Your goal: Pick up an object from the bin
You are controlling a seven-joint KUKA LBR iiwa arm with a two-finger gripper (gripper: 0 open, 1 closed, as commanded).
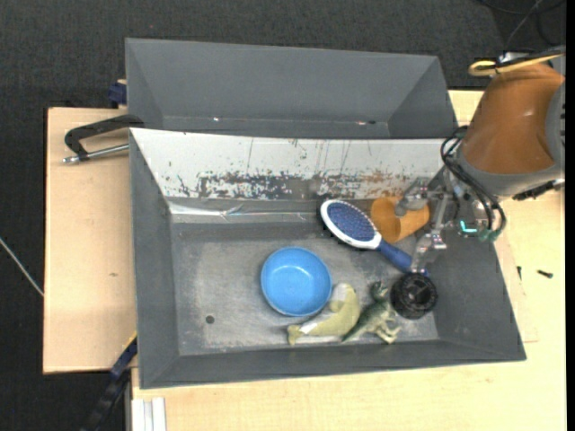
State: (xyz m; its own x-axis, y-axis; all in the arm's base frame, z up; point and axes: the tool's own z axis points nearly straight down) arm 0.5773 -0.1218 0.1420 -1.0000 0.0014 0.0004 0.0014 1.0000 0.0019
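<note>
gripper [431, 241] is down inside the bin [189, 268], close to the right wall, hanging over the right end of the floor. whether it's released or clenched i cannot tell, the wrist and cables crowd it, and nothing can be made out in its grip

right beside it, toward the back wall, an orange cup [393, 219] lies on its side. touching the cup on the left is a blue brush [350, 223]: white-rimmed head near the back wall, blue handle running out toward the gripper and ending about under it. toward the front edge, just beside the gripper, sits a black round thing [415, 294], maybe a lid or a small wheel, hard to say. along the front edge a green toy [370, 311] and a pale yellow toy [334, 321] lie tangled together, and a blue bowl [295, 281] sits upright mid-floor, touching the yellow one

the step, as i read it: approach, lining up over a target, no pick made yet. likeliest candidates are the brush handle, the cup and the black thing, all close by. the next move calls for settling on one, centring over it, spreading wide enough to straddle it and dropping straight down without clipping the right wall. the handle is slim and looks easiest to pinch; the cup, lying against the brush, could roll or drag the brush along
</note>
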